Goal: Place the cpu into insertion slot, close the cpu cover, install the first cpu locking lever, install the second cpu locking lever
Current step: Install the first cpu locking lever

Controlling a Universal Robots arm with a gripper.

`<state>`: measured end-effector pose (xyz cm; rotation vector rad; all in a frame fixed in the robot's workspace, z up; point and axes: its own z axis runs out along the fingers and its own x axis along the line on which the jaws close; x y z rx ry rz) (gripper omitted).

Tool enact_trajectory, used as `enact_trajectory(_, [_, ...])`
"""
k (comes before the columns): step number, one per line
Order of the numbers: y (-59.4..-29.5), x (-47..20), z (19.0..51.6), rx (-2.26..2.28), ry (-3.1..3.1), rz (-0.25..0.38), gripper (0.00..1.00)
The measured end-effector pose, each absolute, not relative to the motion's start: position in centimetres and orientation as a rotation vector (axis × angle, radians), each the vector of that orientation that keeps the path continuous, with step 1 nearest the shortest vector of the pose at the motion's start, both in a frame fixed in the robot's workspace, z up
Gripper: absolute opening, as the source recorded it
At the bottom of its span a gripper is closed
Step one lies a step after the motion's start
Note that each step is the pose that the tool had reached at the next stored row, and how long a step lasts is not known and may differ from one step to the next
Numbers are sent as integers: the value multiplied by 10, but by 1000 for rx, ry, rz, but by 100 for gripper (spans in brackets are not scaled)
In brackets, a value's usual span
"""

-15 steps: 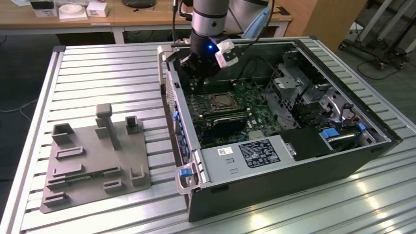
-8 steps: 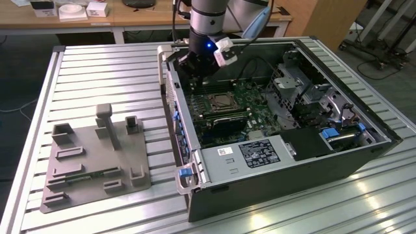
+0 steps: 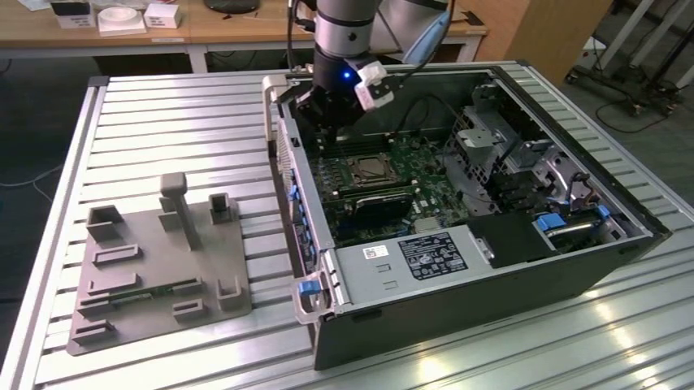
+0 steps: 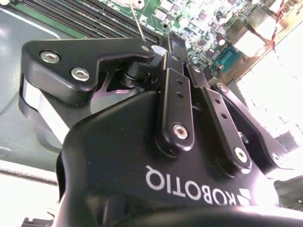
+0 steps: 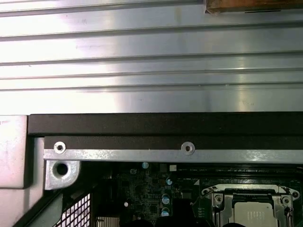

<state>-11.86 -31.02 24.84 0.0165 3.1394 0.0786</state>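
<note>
Hand (image 3: 325, 123) inside case (image 3: 456, 317), shut and empty | cpu (image 5: 255, 213) sits in insertion slot (image 3: 375, 171), seemingly under cpu cover (image 5: 236, 192) | just beside hand, toward the exterior view's right

Socket: cpu (image 5: 258, 215), dull silver-grey; cpu cover (image 5: 246, 191), bright silvery. Surroundings: table (image 3: 162, 106), ribbed silver slats; motherboard (image 3: 428, 162), dark green; computer case (image 3: 466, 313), black.

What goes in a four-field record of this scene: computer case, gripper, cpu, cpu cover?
computer case: open, on a slatted metal table
gripper: inside the case, over the motherboard, near the insertion slot
cpu: seated in the slot
cpu cover: lying flat around the cpu
</note>
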Motion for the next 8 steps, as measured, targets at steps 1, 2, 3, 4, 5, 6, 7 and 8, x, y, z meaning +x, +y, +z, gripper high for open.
enact_trajectory(1, [-310,-119,249,14,3139,79,10])
enact_trajectory(2, [-309,-119,249,11,3140,79,10])
enact_trajectory(3, [-308,-119,249,9,3140,79,10])
enact_trajectory(4, [-307,-119,249,6,3140,79,10])
enact_trajectory(5, [-307,-119,250,3,3140,79,10])
enact_trajectory(6, [-306,-119,250,0,3140,79,10])
enact_trajectory(7, [-305,-119,250,-2,3140,79,10])
enact_trajectory(8, [-304,-119,250,-5,3140,79,10])
